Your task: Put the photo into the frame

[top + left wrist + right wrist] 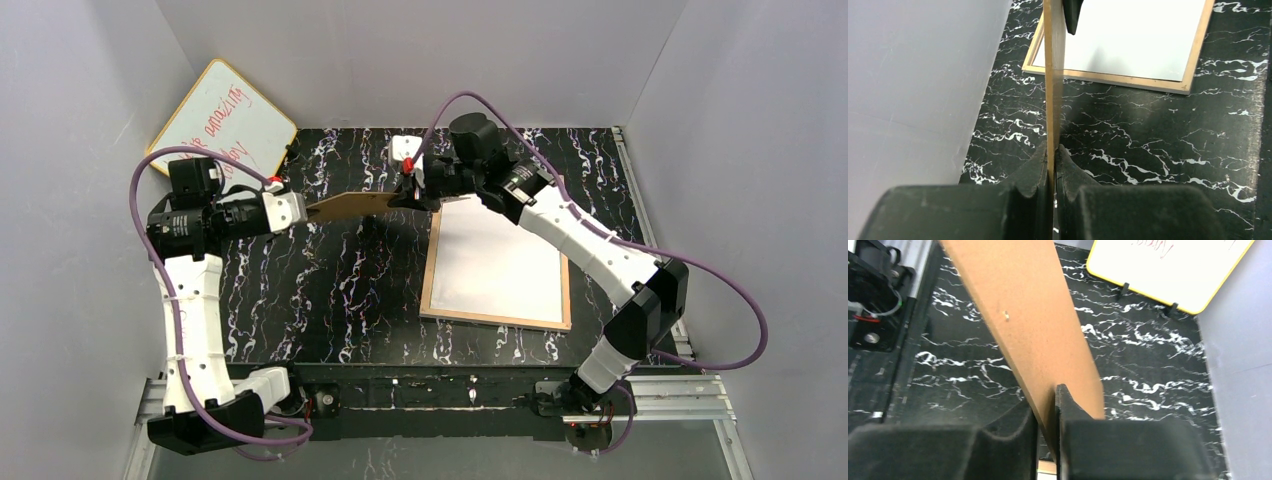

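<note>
One black, white-veined tabletop point(340, 290) carries a large thin rectangular frame point(497, 320), tan wood back up. The white sheet within its rim is judged to be the photo point(500, 265), plain back up. Just left of the frame's far-left corner, a plain brown backing board point(350, 206) hangs on edge above the tabletop, long axis pointing toward the frame. Right gripper point(400, 195), nearer the frame, pinches the board's frame-side end; left gripper point(305, 212) clamps the end away from the frame.
</note>
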{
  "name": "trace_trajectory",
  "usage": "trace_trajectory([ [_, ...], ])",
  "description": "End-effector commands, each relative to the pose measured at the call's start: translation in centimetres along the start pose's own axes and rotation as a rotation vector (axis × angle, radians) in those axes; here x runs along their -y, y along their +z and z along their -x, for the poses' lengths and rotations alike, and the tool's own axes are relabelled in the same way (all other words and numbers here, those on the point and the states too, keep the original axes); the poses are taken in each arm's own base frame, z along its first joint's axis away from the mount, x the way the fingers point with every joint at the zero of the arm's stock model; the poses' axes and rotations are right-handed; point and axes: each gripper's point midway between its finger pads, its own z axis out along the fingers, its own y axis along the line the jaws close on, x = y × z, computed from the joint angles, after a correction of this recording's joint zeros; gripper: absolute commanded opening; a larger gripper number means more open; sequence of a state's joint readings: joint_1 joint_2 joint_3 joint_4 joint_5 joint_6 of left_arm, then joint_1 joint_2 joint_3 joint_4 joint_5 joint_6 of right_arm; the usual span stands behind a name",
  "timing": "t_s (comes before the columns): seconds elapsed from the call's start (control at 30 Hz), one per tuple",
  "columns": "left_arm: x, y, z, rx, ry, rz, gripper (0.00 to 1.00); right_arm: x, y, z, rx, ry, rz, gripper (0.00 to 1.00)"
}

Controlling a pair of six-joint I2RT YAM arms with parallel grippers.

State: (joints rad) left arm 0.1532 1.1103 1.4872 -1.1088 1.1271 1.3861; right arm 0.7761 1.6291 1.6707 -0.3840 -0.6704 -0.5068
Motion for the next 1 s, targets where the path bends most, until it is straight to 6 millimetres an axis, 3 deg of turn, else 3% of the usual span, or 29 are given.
trace_trajectory([
  [0.0, -0.5, -0.4, 2.1, 0.052, 0.083, 0.010, 0.00, 0.8, 1.0, -0.1, -0.011, -0.015, -0.066, 0.01],
  [0.03, -0.8, -0.4, 2.2, 0.056, 0.097, 0.021, 0.13, 1.3, 0.8, 0.3, 0.001, -0.014, -0.098, 0.01],
  [0.07, -1.4, -0.3, 2.2, 0.057, 0.106, 0.042, 0.35, 1.7, 0.6, 0.9, 0.021, 0.000, -0.128, 0.01],
  [0.1, -2.3, -0.4, 2.3, 0.056, 0.094, 0.082, 0.71, 2.2, 0.3, 1.7, 0.051, -0.008, -0.158, 0.01],
  [0.13, -3.4, -0.5, 2.4, 0.060, 0.074, 0.131, 0.95, 2.5, 0.2, 2.1, 0.073, 0.015, -0.189, 0.01],
  [0.23, -7.8, -1.2, 3.1, 0.100, -0.004, 0.339, 0.98, 4.6, -0.8, 4.3, 0.159, 0.066, -0.324, 0.01],
  [0.37, -12.4, -2.3, 2.9, 0.109, -0.184, 0.522, 0.98, 7.1, -1.4, 4.8, 0.161, 0.260, -0.459, 0.01],
  [0.47, -13.9, -2.4, 2.4, 0.095, -0.304, 0.553, 0.98, 8.5, -2.4, 4.8, 0.168, 0.414, -0.532, 0.01],
  [0.63, -13.9, -2.9, 1.9, 0.097, -0.343, 0.613, 0.98, 10.1, -6.8, 4.5, 0.287, 0.631, -0.611, 0.01],
  [0.77, -13.0, -2.8, 0.8, 0.086, -0.388, 0.631, 0.98, 11.2, -10.2, 3.0, 0.352, 0.783, -0.676, 0.01],
  [0.87, -12.3, -1.9, -1.1, 0.047, -0.473, 0.598, 0.98, 11.4, -12.9, 1.9, 0.377, 0.901, -0.713, 0.01],
  [0.97, -11.1, 0.4, -4.4, 0.007, -0.638, 0.492, 0.98, 10.9, -15.5, 0.7, 0.386, 0.985, -0.759, 0.01],
])
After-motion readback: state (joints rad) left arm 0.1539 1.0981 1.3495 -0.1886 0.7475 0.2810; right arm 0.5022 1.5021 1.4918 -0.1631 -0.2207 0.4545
